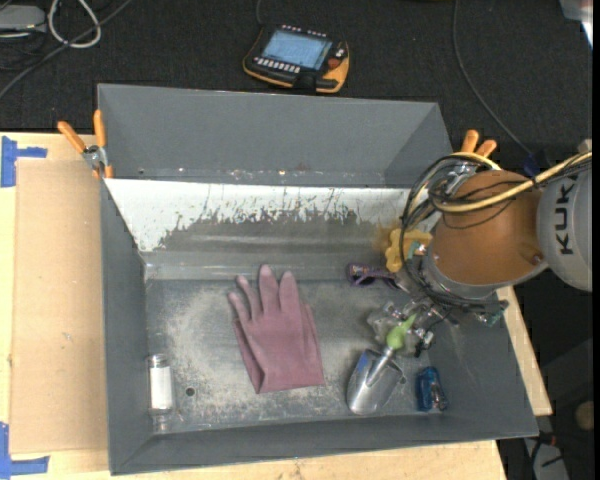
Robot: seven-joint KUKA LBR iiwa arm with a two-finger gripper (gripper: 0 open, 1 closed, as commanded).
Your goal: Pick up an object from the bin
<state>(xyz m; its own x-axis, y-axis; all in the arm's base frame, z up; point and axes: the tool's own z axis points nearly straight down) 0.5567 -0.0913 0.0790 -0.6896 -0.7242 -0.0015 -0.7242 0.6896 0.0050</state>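
Grey metal bin (280, 153), gripper (405, 330) near silver scoop (370, 383), pink glove (277, 336) mid-floor

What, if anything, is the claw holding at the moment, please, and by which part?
It cannot be told. The claw is low on the right of the bin, just above a silvery scoop-like thing; no grip on it shows clearly.

Black letters "KUK", set sideways, stood on the pale arm link (572, 230) at the right edge; the rest of the word was cut off. The handheld pendant (296, 58) showed a lit screen, its contents too small to read. No other lettering was legible.
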